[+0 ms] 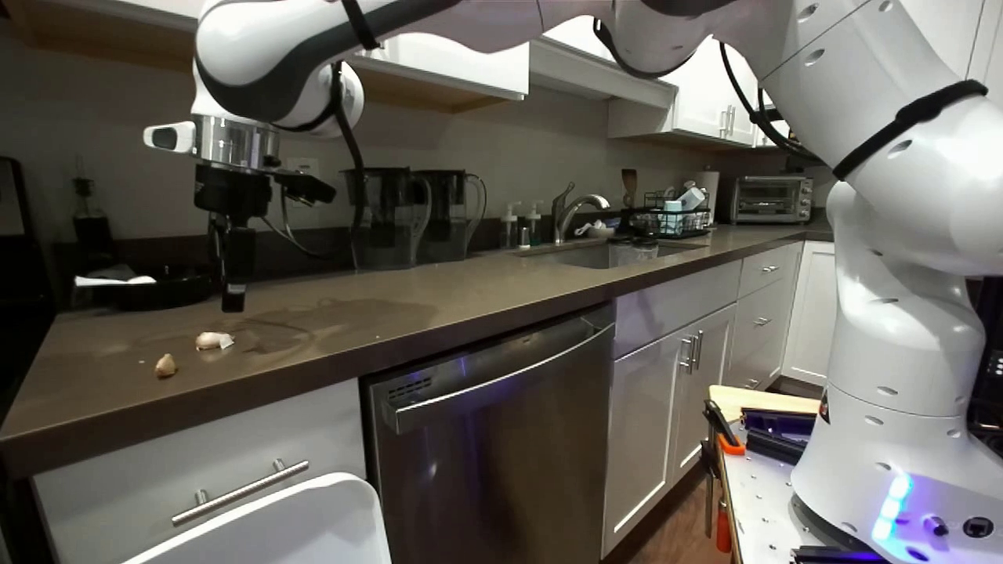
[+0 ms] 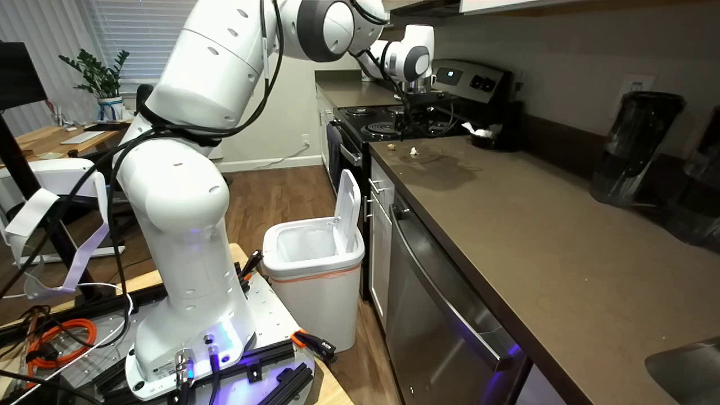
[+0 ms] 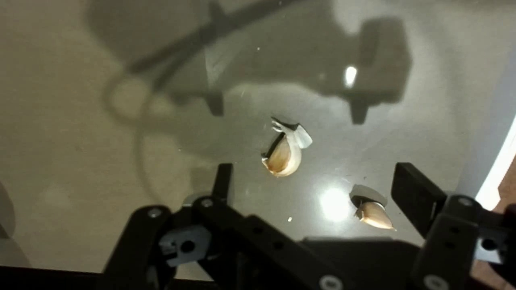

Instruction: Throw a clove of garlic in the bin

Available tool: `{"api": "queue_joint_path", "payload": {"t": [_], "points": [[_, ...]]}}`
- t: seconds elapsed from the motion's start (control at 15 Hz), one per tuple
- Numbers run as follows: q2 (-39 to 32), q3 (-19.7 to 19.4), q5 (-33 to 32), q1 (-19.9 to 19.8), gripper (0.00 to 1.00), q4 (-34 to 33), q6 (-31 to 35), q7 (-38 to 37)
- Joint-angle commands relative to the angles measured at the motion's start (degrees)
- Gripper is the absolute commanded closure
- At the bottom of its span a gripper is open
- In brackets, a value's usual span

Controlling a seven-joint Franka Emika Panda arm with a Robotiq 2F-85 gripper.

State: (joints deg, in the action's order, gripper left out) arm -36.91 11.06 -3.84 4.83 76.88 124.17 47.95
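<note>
The whitish-cream clove of garlic (image 1: 211,340) lies on the brown counter with a papery end. It shows in an exterior view (image 2: 414,151) and near the middle of the wrist view (image 3: 291,157). A rounder tan clove (image 1: 165,366) lies close by, nearer the counter's front edge; it also shows in the wrist view (image 3: 375,215). My gripper (image 3: 316,173) is open and empty, pointing down above the counter near the cloves; it shows in an exterior view (image 1: 233,299). The white bin (image 2: 315,265) stands on the floor with its lid up; its rim also shows in an exterior view (image 1: 345,501).
The counter (image 1: 439,294) ends at a front edge above drawers and a steel dishwasher (image 2: 450,315). A black pan (image 1: 161,291) and dark pitchers (image 1: 450,215) stand along the wall. The stove (image 2: 382,126) adjoins the counter's end.
</note>
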Motion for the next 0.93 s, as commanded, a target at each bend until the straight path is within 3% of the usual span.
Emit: {"api": "queue_joint_path", "payload": {"t": [0.0,0.13,0.2,0.27,0.47,0.53,0.87], "points": [[-6.3,0.6,0.1,0.1,0.00,-8.6,-2.5,3.9],[-8.8,0.5,0.1,0.2,0.09,-11.5,-3.1,4.6],[-9.8,0.5,0.2,0.2,0.28,-12.8,-3.4,4.9],[-10.9,0.6,0.5,0.2,0.19,-14.0,-4.0,5.2],[-13.6,0.6,0.9,0.2,0.32,-17.5,-6.3,5.2],[-14.5,0.6,0.8,0.3,0.48,-18.6,-7.0,5.2],[-16.2,0.5,1.1,0.9,0.83,-22.7,-11.7,4.3]]}}
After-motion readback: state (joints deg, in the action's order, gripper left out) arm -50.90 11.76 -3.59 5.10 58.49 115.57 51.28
